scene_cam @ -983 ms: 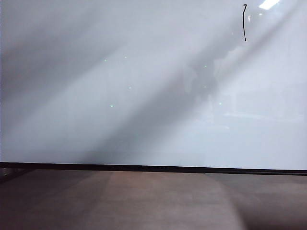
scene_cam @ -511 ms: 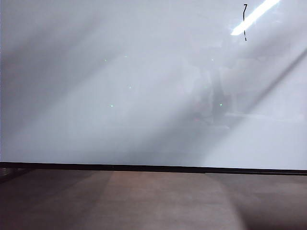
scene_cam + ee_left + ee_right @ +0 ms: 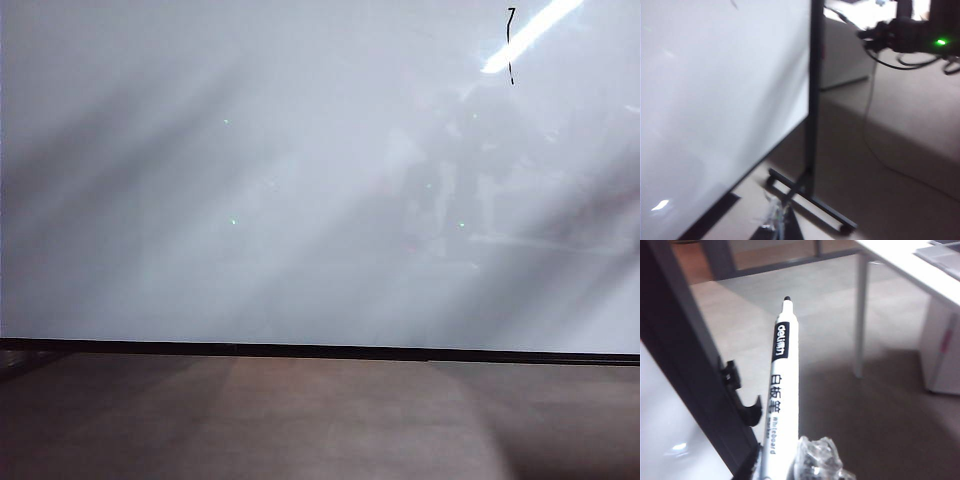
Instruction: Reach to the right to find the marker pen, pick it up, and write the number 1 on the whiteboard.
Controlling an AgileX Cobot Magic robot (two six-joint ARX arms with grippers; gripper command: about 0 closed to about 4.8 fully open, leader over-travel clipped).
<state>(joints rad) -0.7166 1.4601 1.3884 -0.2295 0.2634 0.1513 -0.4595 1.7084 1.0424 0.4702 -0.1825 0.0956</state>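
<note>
Across the exterior view the whiteboard [image 3: 250,200] fills nearly everything, its black lower edge above the brown floor [image 3: 320,420], and no arm shows there. Far to the right, near the top edge, the number 1 [image 3: 510,45] stands as a thin black stroke with a small hook, crossed by a bright glare. From the left wrist camera, the board's black upright [image 3: 814,100] and foot are seen, but the left gripper [image 3: 774,220] shows only as a blurred clear tip, so I cannot tell how its fingers stand. By the right wrist camera, the right gripper [image 3: 805,465] is clamped on the marker pen [image 3: 782,390], a white barrel with a black tip, pointing away beside the board's frame.
</note>
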